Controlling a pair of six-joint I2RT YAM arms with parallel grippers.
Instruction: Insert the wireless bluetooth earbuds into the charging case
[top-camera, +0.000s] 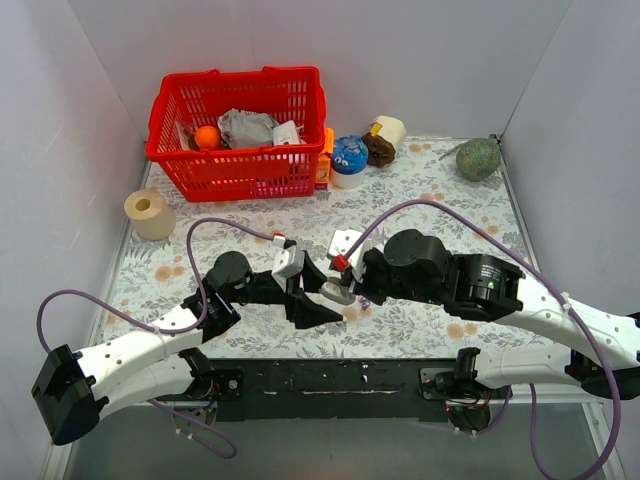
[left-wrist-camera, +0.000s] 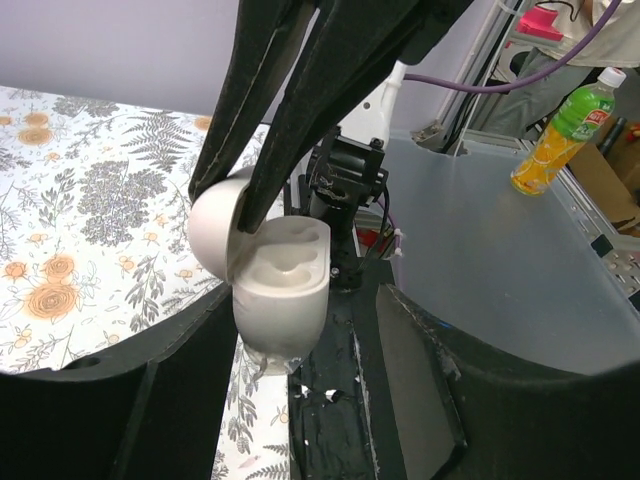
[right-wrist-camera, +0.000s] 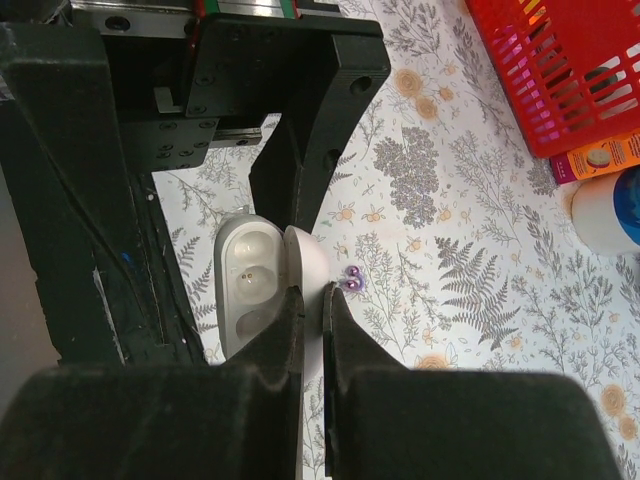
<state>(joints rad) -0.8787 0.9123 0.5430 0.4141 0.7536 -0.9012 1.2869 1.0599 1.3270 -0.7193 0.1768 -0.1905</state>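
The pale charging case stands open, with two empty wells showing, well above the table. My right gripper is shut on its raised lid; in the left wrist view its fingers come down from above onto the lid. My left gripper is open around the case body, which is close to the left finger and well clear of the right one. Two tiny purple earbuds lie together on the floral table, just right of the lid. In the top view both grippers meet at the case.
A red basket with items stands at the back left. A paper roll is at the left, a blue-lidded tub, a brown object and a green ball at the back. The table's black front edge is close.
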